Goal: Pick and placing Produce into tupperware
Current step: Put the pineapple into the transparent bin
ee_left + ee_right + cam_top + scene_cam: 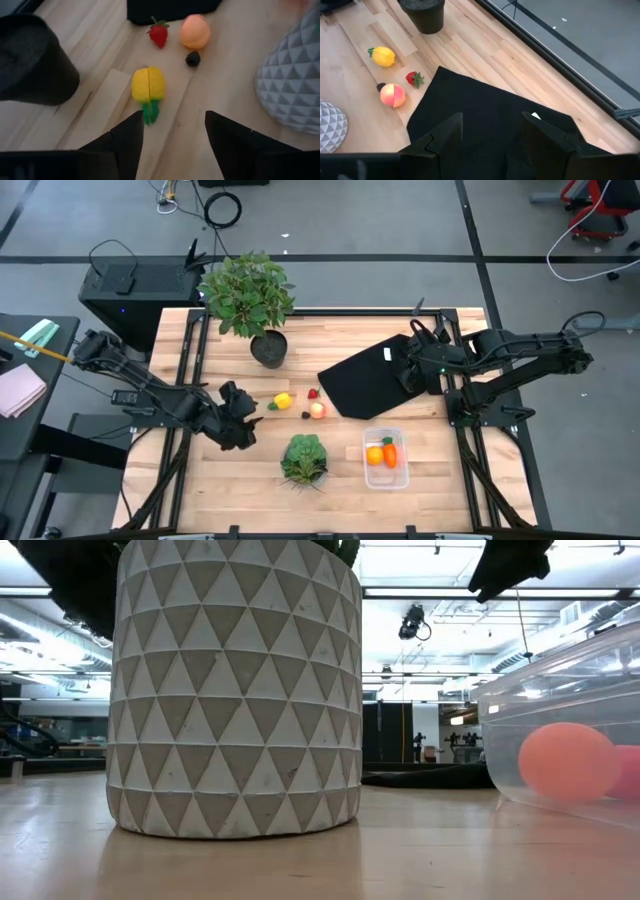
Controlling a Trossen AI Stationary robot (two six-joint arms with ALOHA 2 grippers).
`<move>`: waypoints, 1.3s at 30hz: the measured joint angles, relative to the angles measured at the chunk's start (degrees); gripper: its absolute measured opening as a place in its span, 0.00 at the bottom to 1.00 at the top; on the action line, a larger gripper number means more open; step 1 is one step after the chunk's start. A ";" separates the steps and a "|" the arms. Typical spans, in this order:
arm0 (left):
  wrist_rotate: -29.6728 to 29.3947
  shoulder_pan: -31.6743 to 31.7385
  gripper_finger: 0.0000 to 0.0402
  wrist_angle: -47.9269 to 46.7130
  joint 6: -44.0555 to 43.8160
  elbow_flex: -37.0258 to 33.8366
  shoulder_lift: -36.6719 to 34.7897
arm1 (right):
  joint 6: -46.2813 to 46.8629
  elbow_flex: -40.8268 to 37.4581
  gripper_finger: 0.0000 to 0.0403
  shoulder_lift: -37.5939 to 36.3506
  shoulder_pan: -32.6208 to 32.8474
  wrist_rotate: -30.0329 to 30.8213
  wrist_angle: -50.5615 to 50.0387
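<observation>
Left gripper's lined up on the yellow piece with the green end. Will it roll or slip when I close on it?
The yellow piece looks rounded and glossy, so it may squirt sideways under the left gripper, whose fingers are open. It looks small, probably light. Its green end might limit rolling.

A pale wood grain is shown by the table (340, 490). The cloth (365, 380) is black with a small white tag. The yellow piece (148, 86) is tipped with green, and the strawberry (158, 35) is red with a green cap. The peach (195, 31) is pale orange. An orange ball (374, 456) and carrot (389, 453) are seen in the clear box (385, 480). A grey-white triangle pattern is carried by a pot (235, 690).
</observation>
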 joint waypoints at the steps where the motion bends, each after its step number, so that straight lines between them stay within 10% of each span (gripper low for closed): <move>1: 0.05 0.75 0.56 0.18 0.21 -0.63 0.00 | 0.26 0.00 0.51 0.00 0.00 -0.08 -0.01; 39: 19.91 25.30 0.90 23.77 16.82 -8.32 7.85 | 7.94 0.00 0.51 0.02 0.00 -0.88 0.41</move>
